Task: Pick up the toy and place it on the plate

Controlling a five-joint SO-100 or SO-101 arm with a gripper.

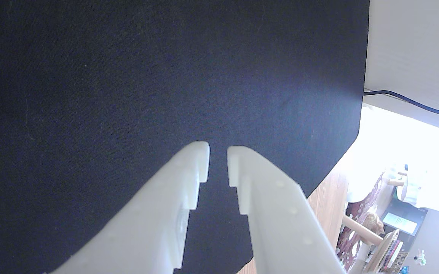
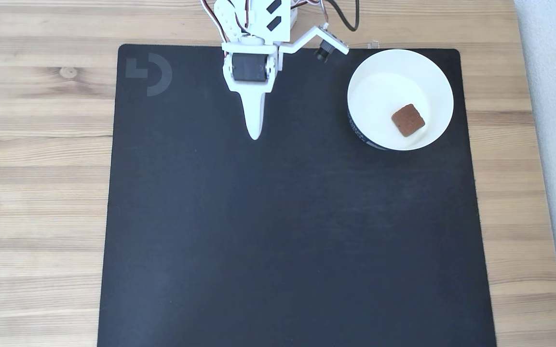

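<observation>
A: Toy (image 2: 408,119) location?

B: Inside plate (image 2: 362,79), flat on the white floor, lower right of centre in the fixed view. Placement judged complete.

A: Reason for plate position?

B: Seated on mat (image 2: 278,231) at upper right corner, near arm base; likely within easy reach.

A: Gripper (image 1: 218,150) condition?

B: Nearly closed; narrow slit between white fingers (image 1: 192,167) in the wrist view. Nothing held, nothing touched. Raised over bare mat, well apart from plate in the fixed view (image 2: 255,135).

A: Reason for that pose?

B: Probably parked clear of plate, no further grasp needed.
</observation>
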